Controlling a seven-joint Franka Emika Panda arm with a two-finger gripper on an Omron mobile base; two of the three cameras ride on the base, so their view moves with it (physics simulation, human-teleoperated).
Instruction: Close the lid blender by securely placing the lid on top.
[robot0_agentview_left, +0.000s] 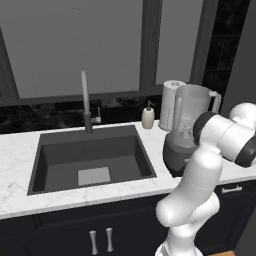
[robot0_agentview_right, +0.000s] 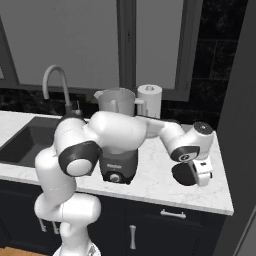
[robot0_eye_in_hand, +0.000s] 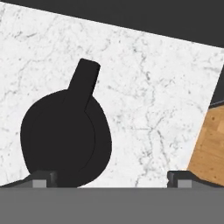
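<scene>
The black lid (robot0_eye_in_hand: 65, 138) lies flat on the white marble bench (robot0_eye_in_hand: 148, 87), right of the blender (robot0_agentview_right: 118, 145), whose clear jar stands open on top and looks empty. The tool (robot0_eye_in_hand: 111, 178) hovers above the lid with jaws fully apart, holding nothing. The sink (robot0_agentview_left: 90, 157) holds 1 grey rectangle.

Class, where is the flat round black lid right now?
The flat round black lid lies on the white marble counter, right of the clear-jar blender, under the open gripper.
</scene>
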